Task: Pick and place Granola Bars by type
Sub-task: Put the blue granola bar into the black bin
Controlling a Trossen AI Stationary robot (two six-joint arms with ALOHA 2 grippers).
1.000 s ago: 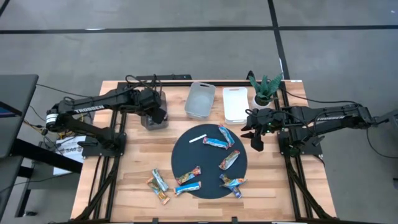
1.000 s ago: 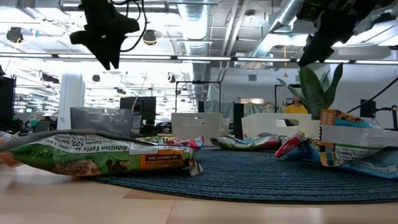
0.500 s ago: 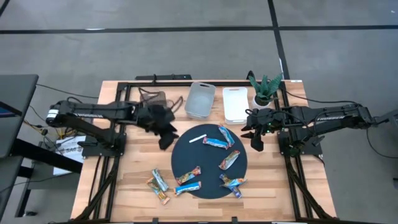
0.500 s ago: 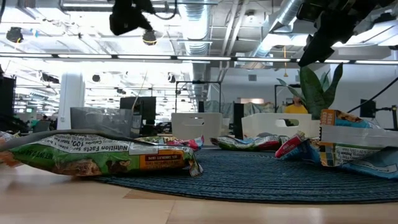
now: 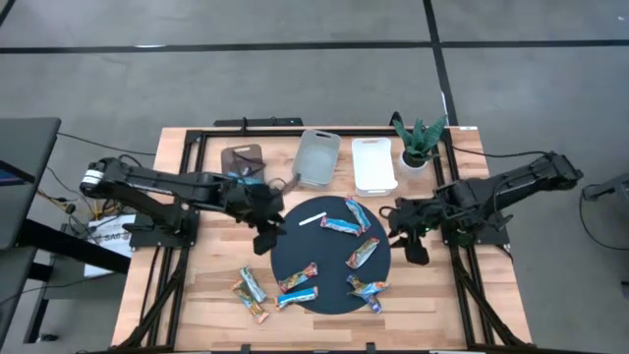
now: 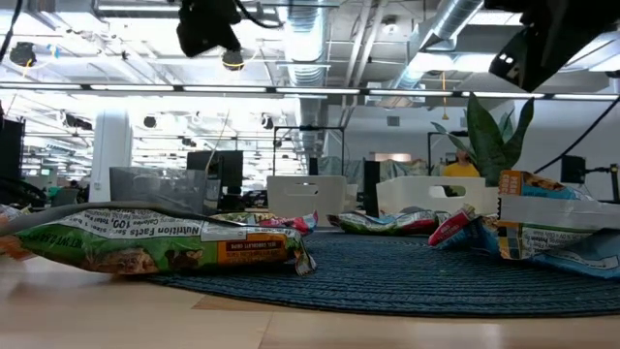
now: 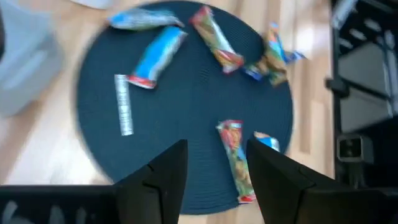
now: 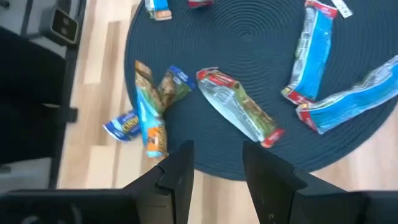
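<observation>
The granola bars lie scattered on and beside a round dark mat [image 5: 331, 258]. Blue ones [image 5: 341, 225] sit at its far side, a multicoloured one [image 5: 363, 253] in the middle, and others [image 5: 254, 286] on the wood at its near left. My left gripper [image 5: 265, 236] hangs open over the mat's left rim; in its wrist view [image 7: 214, 180] a multicoloured bar [image 7: 235, 158] lies between the fingertips, well below them. My right gripper [image 5: 413, 246] hangs open just off the mat's right rim [image 8: 217, 180], above a red-ended bar [image 8: 239, 115]. Both are high above the table in the low view [image 6: 208, 24].
A thin white strip [image 5: 312, 218] lies on the mat's far left part. Along the far edge stand a small dark tray [image 5: 241, 157], a grey bin [image 5: 316, 157], a white tray [image 5: 373, 164] and a potted plant [image 5: 418, 138]. Bare wood shows at both sides of the mat.
My left gripper has swung from above the dark tray toward the near edge and right, ending over the mat's left rim. My right gripper has moved a little toward the near edge beside the mat's right rim. The bars have stayed put.
</observation>
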